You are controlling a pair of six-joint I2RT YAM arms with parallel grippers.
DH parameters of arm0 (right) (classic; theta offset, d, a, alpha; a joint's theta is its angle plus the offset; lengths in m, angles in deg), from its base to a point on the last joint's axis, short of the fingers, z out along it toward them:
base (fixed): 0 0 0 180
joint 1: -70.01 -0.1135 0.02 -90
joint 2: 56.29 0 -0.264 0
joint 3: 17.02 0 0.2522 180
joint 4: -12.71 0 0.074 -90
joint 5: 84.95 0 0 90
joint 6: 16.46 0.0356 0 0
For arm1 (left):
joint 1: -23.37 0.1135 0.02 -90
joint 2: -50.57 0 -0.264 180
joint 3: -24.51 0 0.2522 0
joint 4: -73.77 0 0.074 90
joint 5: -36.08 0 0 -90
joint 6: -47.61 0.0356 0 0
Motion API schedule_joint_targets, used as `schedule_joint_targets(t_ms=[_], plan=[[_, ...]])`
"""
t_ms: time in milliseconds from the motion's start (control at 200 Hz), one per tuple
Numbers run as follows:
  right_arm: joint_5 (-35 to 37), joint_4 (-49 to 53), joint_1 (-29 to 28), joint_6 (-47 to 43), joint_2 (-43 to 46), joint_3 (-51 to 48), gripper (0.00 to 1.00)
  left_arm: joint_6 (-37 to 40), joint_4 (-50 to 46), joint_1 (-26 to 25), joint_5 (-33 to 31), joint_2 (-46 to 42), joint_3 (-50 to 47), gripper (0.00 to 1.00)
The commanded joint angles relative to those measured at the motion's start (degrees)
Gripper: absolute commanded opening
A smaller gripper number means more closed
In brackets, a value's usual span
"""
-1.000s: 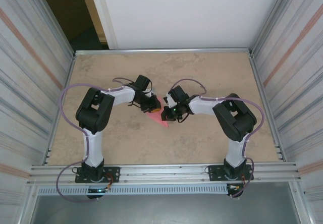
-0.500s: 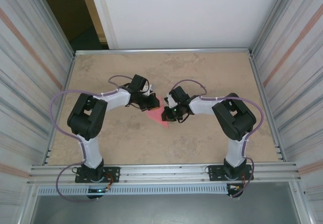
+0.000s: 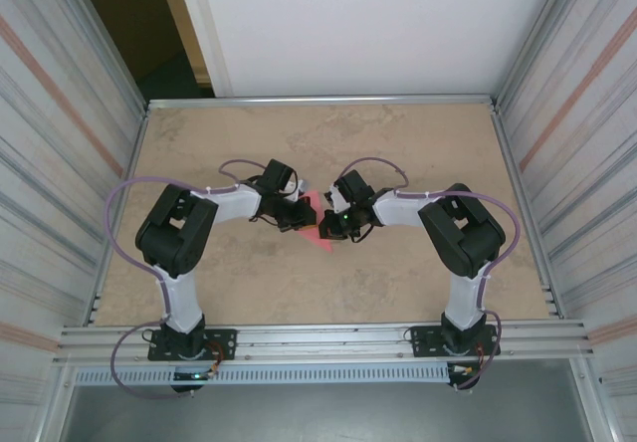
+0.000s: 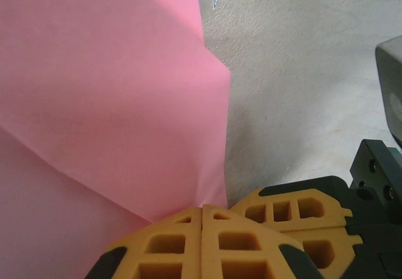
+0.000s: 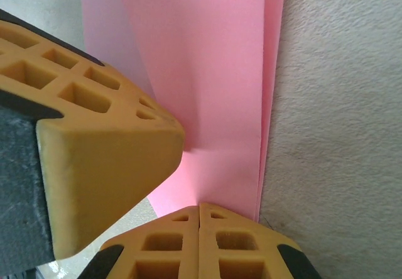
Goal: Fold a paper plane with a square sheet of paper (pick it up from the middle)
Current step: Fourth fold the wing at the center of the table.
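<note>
Left hand (image 4: 201,208) pressed together, pinching edge of folded pink sheet (image 4: 113,103). Right hand (image 5: 199,205) likewise pinching sheet. Both low over worktop (image 3: 398,273).

paper sheet (image 4: 94,103): thin pink paper, matt, smooth, faint fibre grain. Creases looked sharp, no gloss.
my left gripper (image 4: 201,235): fingers were yellow-orange plastic, matt, slightly grainy, with square pockets in the faces and black plastic edging.
my right gripper (image 5: 200,238): same matt yellow-orange plastic, pocketed. The black backing looked finely textured.
table top (image 5: 339,103): beige, matt, with a rough fine-pebbled texture up close. From above it read as mottled, stone-like.
my left arm shell (image 3: 231,203): white plastic, semi-gloss. Joints were black, duller.
front rail (image 3: 318,337): bare metal, aluminium look, grooved, satin sheen.
side walls (image 3: 60,113): ribbed silvery panels. Couldn't tell whether metal or plastic.
</note>
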Motion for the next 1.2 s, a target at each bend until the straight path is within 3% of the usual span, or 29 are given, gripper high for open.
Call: schedule_joint_targets(t_ms=[0,491,827,1198], plan=[[3.3,4.5,0.3,1.3,-1.9,-2.2,0.02,1.0,1.2,-0.6,1.6,0.5,-0.5,0.02],[4.5,7.6,0.3,-0.3,-2.9,-4.0,0.02,3.6,-2.2,1.4,-3.2,4.3,1.0,0.03],[2.5,10.5,2.8,-3.3,-3.9,-5.7,0.02,8.9,-5.6,9.4,-1.6,8.6,6.8,0.1],[2.4,10.7,2.8,-3.2,-3.1,-5.5,0.03,10.7,-11.0,18.2,-5.6,12.8,13.7,0.1]])
